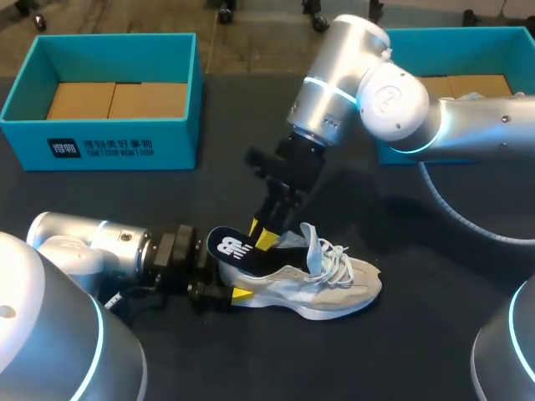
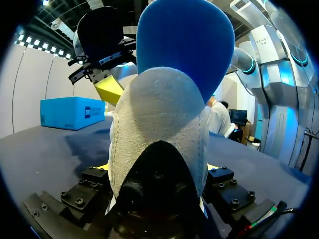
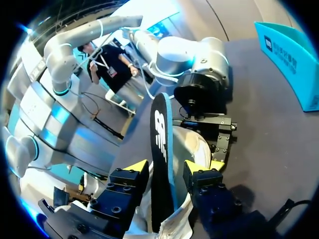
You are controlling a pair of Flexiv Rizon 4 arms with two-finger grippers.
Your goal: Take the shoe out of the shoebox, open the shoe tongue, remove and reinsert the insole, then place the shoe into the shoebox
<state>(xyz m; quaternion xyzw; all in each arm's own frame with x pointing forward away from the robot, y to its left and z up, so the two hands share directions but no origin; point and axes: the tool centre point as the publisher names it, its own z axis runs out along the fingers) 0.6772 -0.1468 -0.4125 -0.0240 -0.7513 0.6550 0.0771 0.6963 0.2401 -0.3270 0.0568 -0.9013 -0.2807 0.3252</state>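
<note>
A grey and white sneaker (image 1: 330, 284) stands on its sole on the dark table, toe to the right and laces loose. My left gripper (image 1: 230, 286) is shut on its heel (image 2: 159, 124), one finger on each side. A dark insole (image 1: 230, 246) with a white logo sticks up out of the heel opening, and its blue underside (image 2: 184, 45) rises ahead of the left gripper. My right gripper (image 1: 261, 234) comes down from above. The insole (image 3: 160, 149) stands between its yellow tips, with a small gap at one finger. That gripper (image 3: 167, 167) is open.
A teal shoebox (image 1: 100, 146) with a cardboard bottom stands at the back left. A second teal box (image 1: 451, 38) stands at the back right, partly behind my right arm. The dark table surface spreads in front of and to the right of the shoe.
</note>
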